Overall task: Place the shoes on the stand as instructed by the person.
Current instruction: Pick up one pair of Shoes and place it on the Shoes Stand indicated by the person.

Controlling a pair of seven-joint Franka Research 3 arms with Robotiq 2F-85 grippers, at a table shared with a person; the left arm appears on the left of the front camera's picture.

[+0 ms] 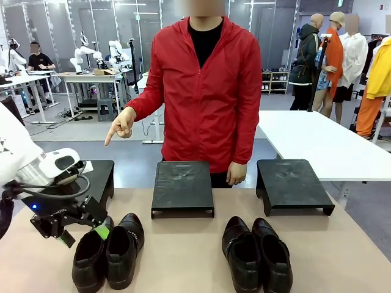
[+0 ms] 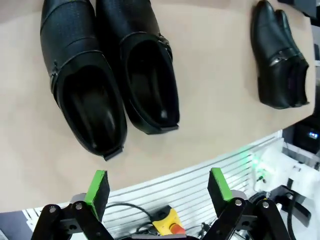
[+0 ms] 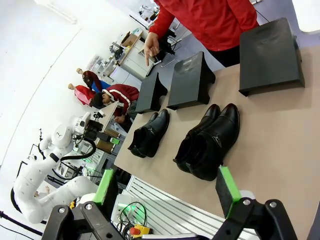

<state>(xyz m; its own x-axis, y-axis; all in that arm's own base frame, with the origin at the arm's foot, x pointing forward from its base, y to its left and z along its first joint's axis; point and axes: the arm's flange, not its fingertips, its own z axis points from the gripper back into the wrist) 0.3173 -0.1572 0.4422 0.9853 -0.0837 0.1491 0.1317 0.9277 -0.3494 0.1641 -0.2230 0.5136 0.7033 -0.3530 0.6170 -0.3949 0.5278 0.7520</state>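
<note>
L gripper (image 1: 84, 235) spread wide, holding nothing, just beside the left pair of shoes (image 1: 107, 250). R gripper (image 3: 167, 187) spread too, empty. Right pair (image 1: 256, 253) also on the table (image 1: 183, 256). Left stand (image 1: 102, 174), middle stand (image 1: 182, 186), right stand (image 1: 293, 183) all bare. Person's hand (image 1: 122, 125) points down, maybe at the left stand. Nothing placed yet; both pairs left to do.

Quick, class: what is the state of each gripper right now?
Left gripper: open, holding nothing.
Right gripper: open, holding nothing.
</note>
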